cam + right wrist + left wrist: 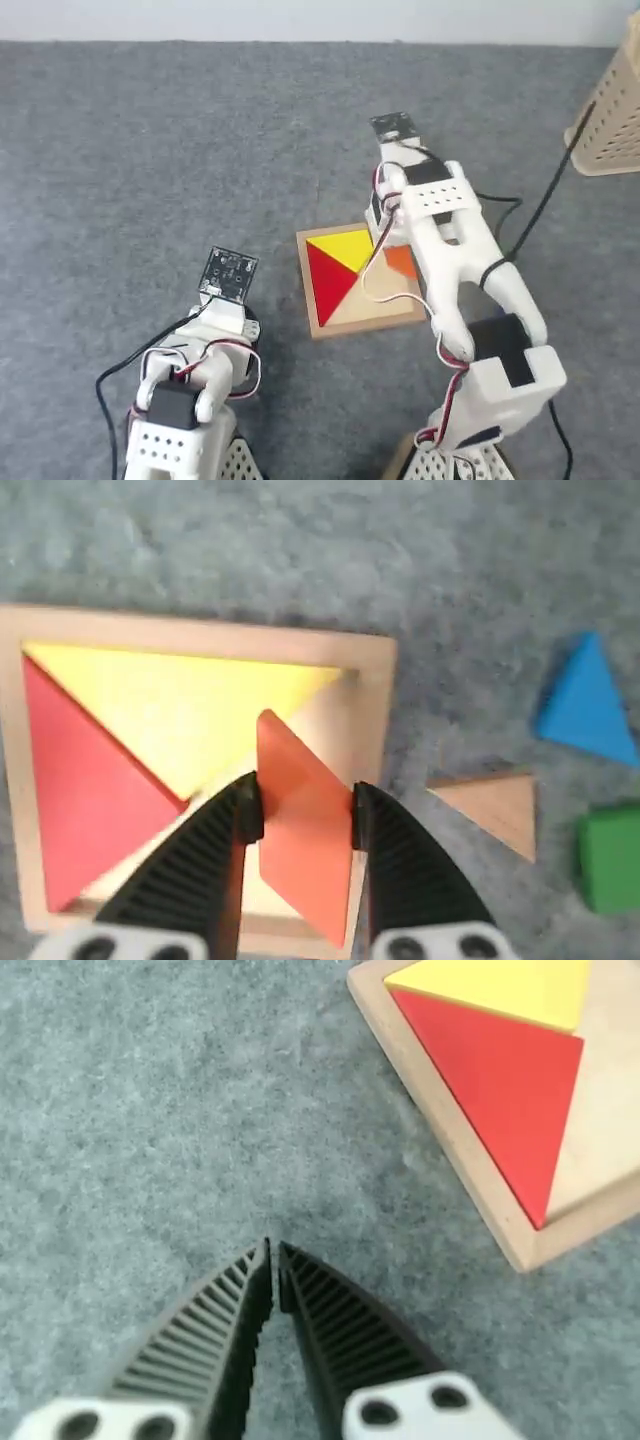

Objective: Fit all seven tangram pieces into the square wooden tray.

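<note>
A grey, carpet-like cover spreads over the whole table, its nap short and mottled. Along the far edge runs a pale, plain strip of wall. At the far right corner stands a beige perforated panel, tilted and cut off by the frame. A thin black cable trails over the cover just beside it.

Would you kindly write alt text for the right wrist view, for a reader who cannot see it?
The right tool grips an orange piece over the wooden tray, which holds a yellow triangle and a red triangle. A blue triangle, a wooden triangle and a green piece lie on the carpet beside it.
</note>
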Motion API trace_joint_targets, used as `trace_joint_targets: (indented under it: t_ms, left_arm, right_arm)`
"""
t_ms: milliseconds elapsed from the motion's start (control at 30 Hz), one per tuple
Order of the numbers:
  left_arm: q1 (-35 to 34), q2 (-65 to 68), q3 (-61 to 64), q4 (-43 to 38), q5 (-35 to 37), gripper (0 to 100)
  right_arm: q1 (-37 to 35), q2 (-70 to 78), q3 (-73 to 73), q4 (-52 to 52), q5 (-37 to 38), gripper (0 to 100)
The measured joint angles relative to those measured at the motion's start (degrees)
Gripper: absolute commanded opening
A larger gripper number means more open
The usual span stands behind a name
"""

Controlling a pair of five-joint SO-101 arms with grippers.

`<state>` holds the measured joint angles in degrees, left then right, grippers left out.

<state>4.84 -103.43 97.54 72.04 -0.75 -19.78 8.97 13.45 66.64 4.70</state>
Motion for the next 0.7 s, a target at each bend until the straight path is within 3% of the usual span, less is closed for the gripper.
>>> trace_joint_targets:
  t_ms: [167,233,467,700]
  left_arm:
    - [0.00,0.00,0.00,0.00,0.00,1]
    - [0.00,0.00,0.00,0.00,0.00,1]
    - [0.00,0.00,0.00,0.00,0.00,1]
    - [0.00,0.00,0.00,0.00,0.00,1]
  right_arm:
    - [-5.10,0.00,7.38,-3.69,20.84,0.7]
    - [-5.89,-0.09,8.35,-4.57,25.67,0.7]
    - [-7.03,-0.18,8.35,-5.10,36.04,0.7]
    - [-7.38,-2.37,9.76,-4.48,38.15,0.7]
